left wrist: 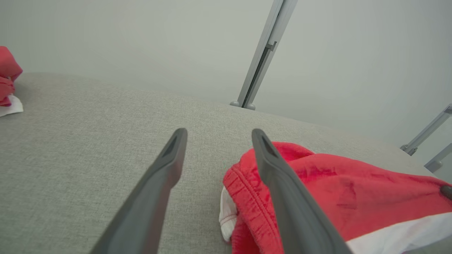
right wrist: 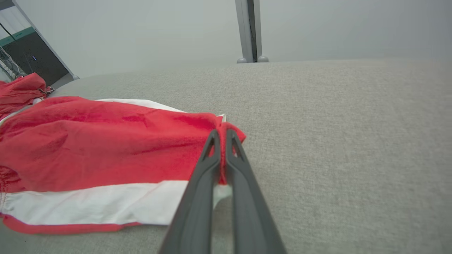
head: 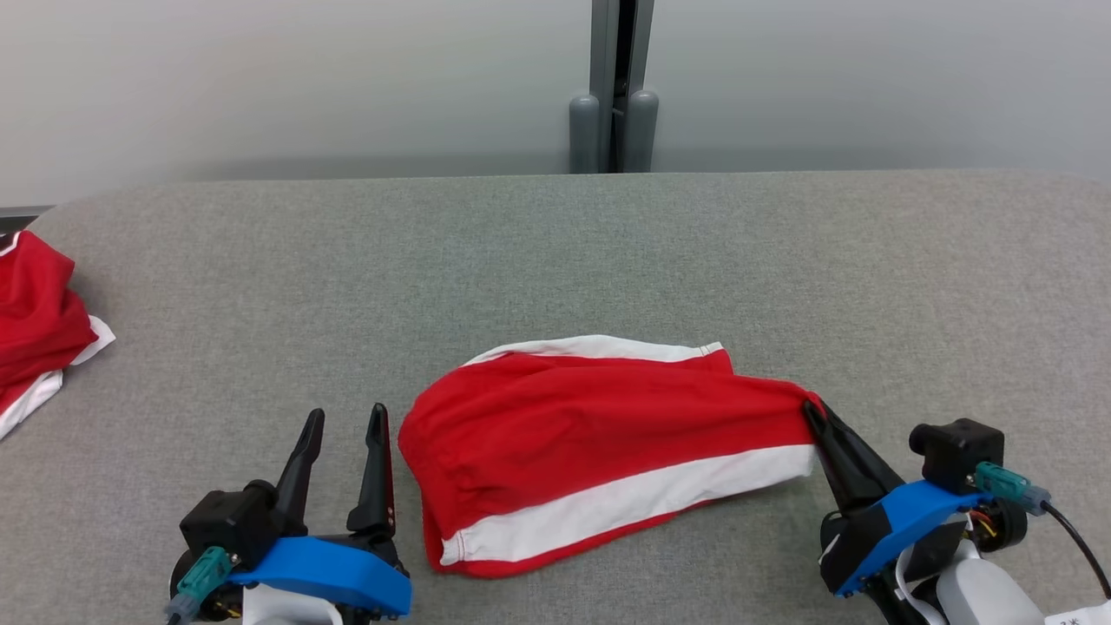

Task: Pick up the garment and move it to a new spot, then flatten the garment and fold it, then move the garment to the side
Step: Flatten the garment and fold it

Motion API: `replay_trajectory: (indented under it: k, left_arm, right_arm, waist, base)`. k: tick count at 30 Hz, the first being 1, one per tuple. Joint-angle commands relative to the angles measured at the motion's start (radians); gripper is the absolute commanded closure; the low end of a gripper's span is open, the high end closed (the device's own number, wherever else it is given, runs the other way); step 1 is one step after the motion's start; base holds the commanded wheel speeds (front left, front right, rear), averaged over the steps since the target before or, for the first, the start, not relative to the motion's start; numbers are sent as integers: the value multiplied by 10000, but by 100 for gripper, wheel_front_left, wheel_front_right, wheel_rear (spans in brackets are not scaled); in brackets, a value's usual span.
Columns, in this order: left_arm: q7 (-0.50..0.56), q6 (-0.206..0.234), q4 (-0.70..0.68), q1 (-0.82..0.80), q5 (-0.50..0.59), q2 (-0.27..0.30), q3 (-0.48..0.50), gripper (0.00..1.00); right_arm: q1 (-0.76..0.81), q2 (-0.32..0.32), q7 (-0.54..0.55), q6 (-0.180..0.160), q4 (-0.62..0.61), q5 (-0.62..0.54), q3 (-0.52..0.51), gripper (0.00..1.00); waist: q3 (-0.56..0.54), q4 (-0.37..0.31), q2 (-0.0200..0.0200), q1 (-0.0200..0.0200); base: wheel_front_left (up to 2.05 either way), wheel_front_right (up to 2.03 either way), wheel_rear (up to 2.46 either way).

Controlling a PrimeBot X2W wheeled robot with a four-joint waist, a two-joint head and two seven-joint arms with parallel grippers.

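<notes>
1. garment [head: 590, 434] lies rumpled on the table [head: 555, 243], at 6 o'clock.
2. right gripper [head: 813, 408] clamps its 3 o'clock corner, probably to pull it flat.
3. left gripper [head: 346, 414] gapes empty just off its 9 o'clock side, poised to grab.

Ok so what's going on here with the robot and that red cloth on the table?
The robot is handling a red and white garment lying loosely spread on the grey table. Its right pincer is shut on the garment's right end, pinching red cloth between its fingers. The left pincer is open beside the garment's left edge, gripping nothing. Another red garment lies at the table's far left.
</notes>
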Motion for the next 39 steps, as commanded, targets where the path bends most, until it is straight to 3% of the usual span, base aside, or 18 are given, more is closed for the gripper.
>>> replay_trajectory:
  k: [1, 5, 9, 10, 11, 12, 21, 30, 39]
  left_arm:
    - [-42, -46, 37, 20, 114, -52, 26, 0]
    - [-44, -137, 63, -45, 193, -147, 58, 0]
    - [-44, -236, 119, -124, 280, -224, 83, 0]
    - [-42, -275, 134, -137, 296, -247, 84, 0]
    - [-42, -325, 160, -156, 335, -272, 57, 0]
    - [-42, -335, 185, -177, 360, -305, 15, 0]
    - [-42, -548, 204, 62, 561, -536, 36, 0]
    - [-42, -821, 51, 576, 914, -956, 90, 0]
    - [-42, -931, 346, 829, 1066, -1013, 306, 0]
  right_arm:
    - [329, 263, 384, 1, -432, -218, -365, 100]
    - [686, 726, 1321, 1, -1198, -1136, -1163, 100]
    - [279, 1286, 1834, 1, -926, -2215, -1842, 100]
    - [83, 1377, 1730, -2, -770, -2542, -2146, 78]
    - [-64, 1448, 1648, 1, -550, -3001, -2213, 5]
    - [-128, 1526, 1547, 1, -343, -3357, -2219, 0]
    - [-121, 1708, 226, -1, 85, -3906, -2552, 0]
    - [1146, 1725, -910, 1, -864, -3775, -2698, 0]
    - [1926, 1725, -1146, 1, -1464, -3448, -2651, 0]
  waist:
    - [13, 1, 0, 0]
    - [92, 34, 0, 0]
    - [124, 71, 0, 0]
    - [123, 80, 0, 0]
    - [115, 107, 0, 0]
    - [97, 144, 0, 0]
    - [-153, 225, 0, 0]
    - [-612, -58, 0, 0]
    - [-1030, -97, 0, 0]
  base:
    - [0, 0, 0]
    - [0, 0, 0]
    - [0, 0, 0]
    - [0, 0, 0]
    - [0, 0, 0]
    - [0, 0, 0]
    - [0, 0, 0]
    - [0, 0, 0]
    - [0, 0, 0]
